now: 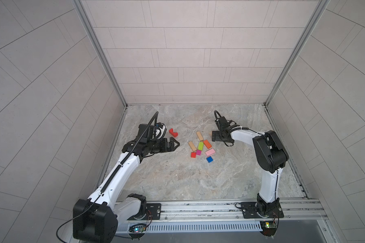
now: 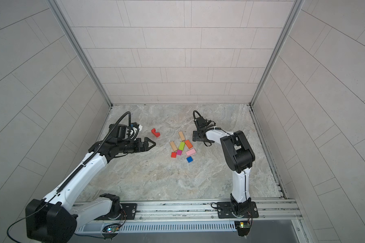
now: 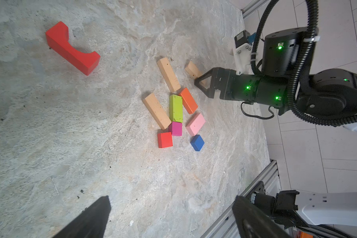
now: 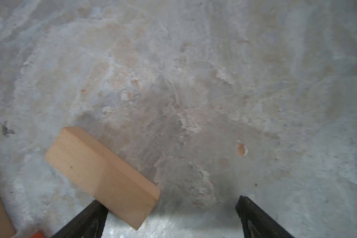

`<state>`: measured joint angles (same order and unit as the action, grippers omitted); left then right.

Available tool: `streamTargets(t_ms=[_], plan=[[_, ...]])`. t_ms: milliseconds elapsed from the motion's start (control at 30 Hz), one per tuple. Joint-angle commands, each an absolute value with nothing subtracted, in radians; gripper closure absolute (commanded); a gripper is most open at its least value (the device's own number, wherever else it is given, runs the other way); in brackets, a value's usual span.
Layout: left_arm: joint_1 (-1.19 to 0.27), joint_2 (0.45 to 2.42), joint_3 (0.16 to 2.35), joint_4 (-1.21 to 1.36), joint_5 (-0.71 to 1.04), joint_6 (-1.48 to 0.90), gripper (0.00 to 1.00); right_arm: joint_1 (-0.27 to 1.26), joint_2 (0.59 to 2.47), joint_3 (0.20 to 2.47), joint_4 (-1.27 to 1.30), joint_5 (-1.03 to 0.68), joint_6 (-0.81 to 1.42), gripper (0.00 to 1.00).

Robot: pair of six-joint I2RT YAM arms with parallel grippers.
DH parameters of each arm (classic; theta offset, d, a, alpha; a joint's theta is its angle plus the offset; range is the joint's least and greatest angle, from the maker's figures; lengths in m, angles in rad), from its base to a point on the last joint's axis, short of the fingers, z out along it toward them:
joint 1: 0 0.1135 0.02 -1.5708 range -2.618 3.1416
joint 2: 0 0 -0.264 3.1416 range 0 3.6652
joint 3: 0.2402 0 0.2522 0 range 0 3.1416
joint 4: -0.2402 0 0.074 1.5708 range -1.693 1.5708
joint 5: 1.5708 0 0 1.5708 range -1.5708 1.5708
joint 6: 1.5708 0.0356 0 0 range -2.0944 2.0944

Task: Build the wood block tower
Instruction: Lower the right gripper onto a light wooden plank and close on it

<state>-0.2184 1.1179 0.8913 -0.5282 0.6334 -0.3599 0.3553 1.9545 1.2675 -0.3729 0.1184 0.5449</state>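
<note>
The wooden blocks lie singly on the marble table. A loose cluster holds two tan bars (image 1: 199,136) (image 1: 192,146), a lime oblong (image 1: 200,145), an orange oblong (image 1: 207,144), a pink oblong (image 1: 210,152), and magenta (image 1: 198,152), red (image 1: 193,154) and blue (image 1: 209,159) cubes. The red notched piece (image 1: 173,132) lies apart to the left. My left gripper (image 1: 175,143) (image 3: 172,204) hovers open in front of it, empty. My right gripper (image 1: 213,136) (image 4: 170,201) stands open low over the table; a third tan bar (image 4: 103,177) lies against one finger, not gripped.
Tiled walls with aluminium corner posts (image 1: 101,56) enclose the table on three sides. A metal rail (image 1: 198,208) carrying both arm bases runs along the front edge. Bare marble (image 1: 188,181) stretches in front of the blocks.
</note>
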Motion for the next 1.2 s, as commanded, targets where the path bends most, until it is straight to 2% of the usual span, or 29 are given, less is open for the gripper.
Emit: streamTargets(t_ms=[0, 233, 500, 933, 1167], plan=[[-0.218, 1.1, 0.879, -0.515, 0.629, -0.361, 0.0, 0.353, 1.913, 1.256, -0.462, 0.213, 0.554, 0.01], [-0.218, 1.099, 0.878, -0.515, 0.629, -0.361, 0.0, 0.353, 1.864, 1.23, -0.415, 0.17, 0.608, 0.01], [-0.218, 1.088, 0.878, -0.516, 0.624, -0.361, 0.0, 0.361, 1.866, 1.223, -0.326, 0.08, 0.796, 0.01], [-0.218, 1.068, 0.877, -0.522, 0.588, -0.356, 0.0, 0.487, 2.061, 1.483, -0.499, 0.299, 1.032, 0.01], [-0.218, 1.069, 0.876, -0.521, 0.589, -0.357, 0.0, 0.489, 2.084, 1.486, -0.525, 0.361, 1.081, 0.01]])
